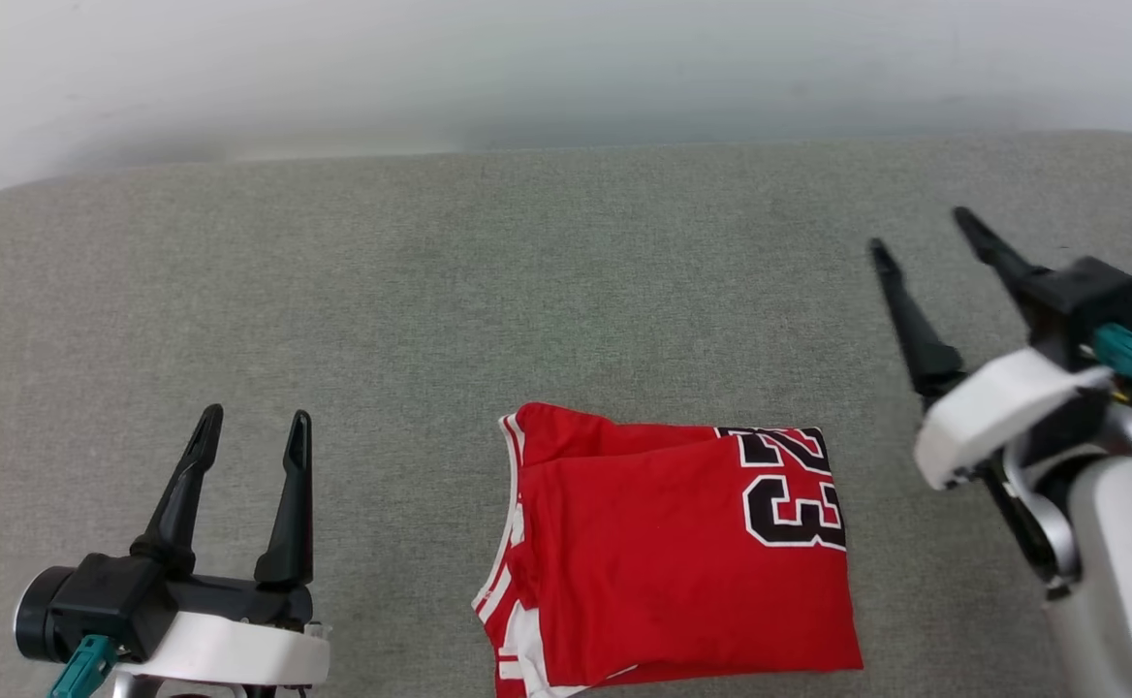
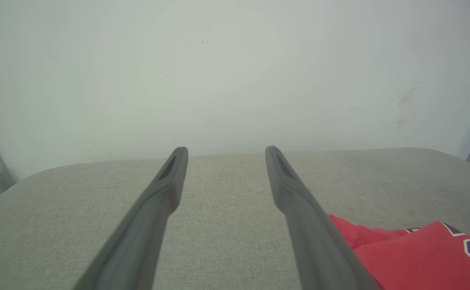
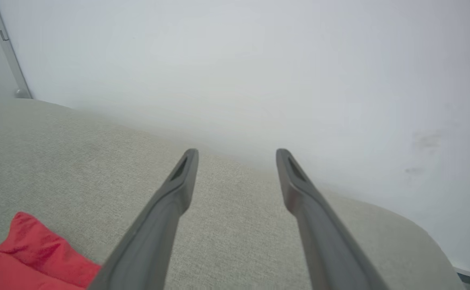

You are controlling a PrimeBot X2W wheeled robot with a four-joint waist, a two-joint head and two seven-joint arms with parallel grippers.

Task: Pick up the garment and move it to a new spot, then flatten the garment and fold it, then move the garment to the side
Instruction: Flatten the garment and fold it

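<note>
The garment [image 1: 673,553] is lying folded, probably soft and light, needing a pinch through all layers at its right edge. The left claw [image 1: 254,419] and right claw [image 1: 918,231] are gaping wide, empty.

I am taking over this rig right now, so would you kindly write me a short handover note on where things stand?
The left gripper is open and empty, low on the left, clear of the garment.
The right gripper is open and empty, off to the right, also clear of it.
The garment lies folded into a compact rectangle on the grey cushion, between the two grippers, with the "23" print facing up.
Done: the folding looks complete.
Left: it sits centrally, so moving it to the side seems not yet done.
</note>
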